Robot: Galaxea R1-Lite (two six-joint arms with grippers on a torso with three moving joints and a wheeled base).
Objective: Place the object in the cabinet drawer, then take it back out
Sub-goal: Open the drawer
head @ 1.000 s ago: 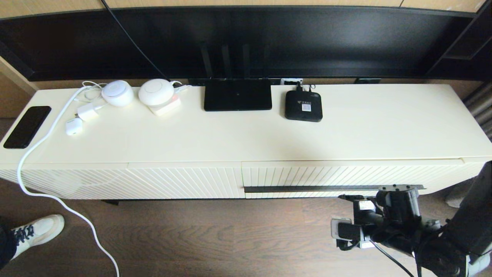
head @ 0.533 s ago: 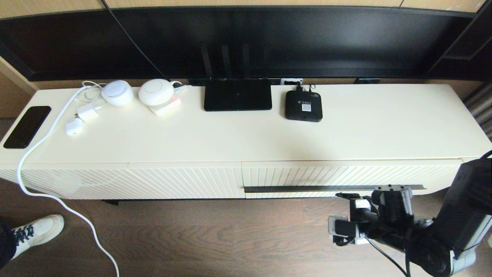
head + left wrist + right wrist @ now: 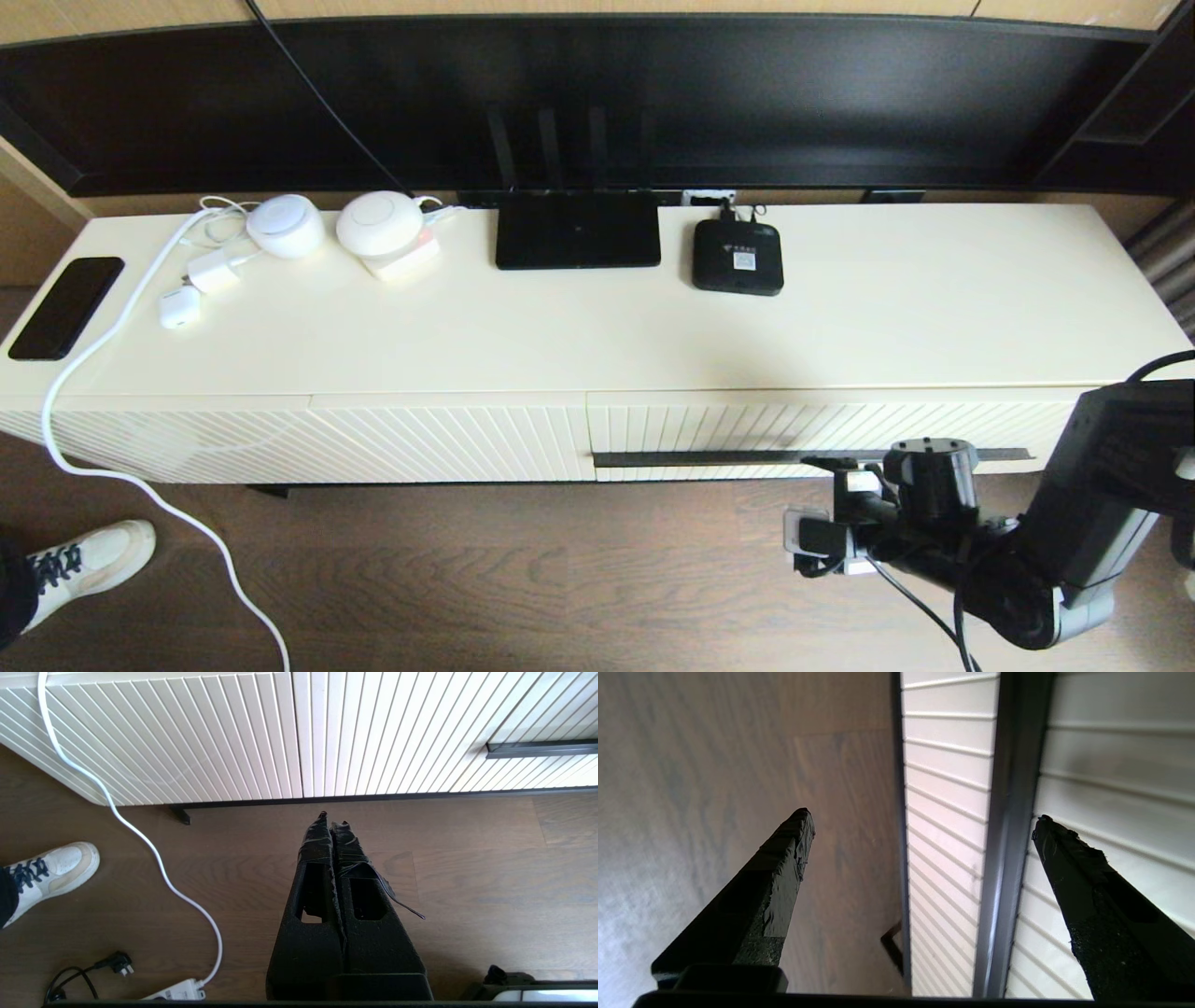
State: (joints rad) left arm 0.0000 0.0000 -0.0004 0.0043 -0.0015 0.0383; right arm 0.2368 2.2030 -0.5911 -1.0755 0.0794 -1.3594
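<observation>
The black organizer box is nowhere in view. The cabinet drawer point(image 3: 747, 422), cream with vertical ribs, is closed; its long dark bar handle point(image 3: 709, 458) runs along the lower front. My right gripper point(image 3: 845, 476) hangs open just in front of the handle's right part. In the right wrist view the handle point(image 3: 1008, 812) lies between the spread fingertips of the right gripper point(image 3: 922, 816), closer to one of them, without touching. My left gripper point(image 3: 332, 819) is shut on nothing, high over the wooden floor before the cabinet; it is outside the head view.
On the cabinet top stand a flat black router point(image 3: 577, 229), a small black set-top box point(image 3: 737, 257), white devices point(image 3: 378, 224) and a phone point(image 3: 65, 306). A white cable point(image 3: 93, 467) trails to the floor near a person's shoe point(image 3: 89, 560). The diagonal-ribbed panel point(image 3: 373, 439) is left of the drawer.
My right arm has shifted left and down towards the cabinet, bringing its open gripper closer to the drawer handle. The drawer stays closed.
</observation>
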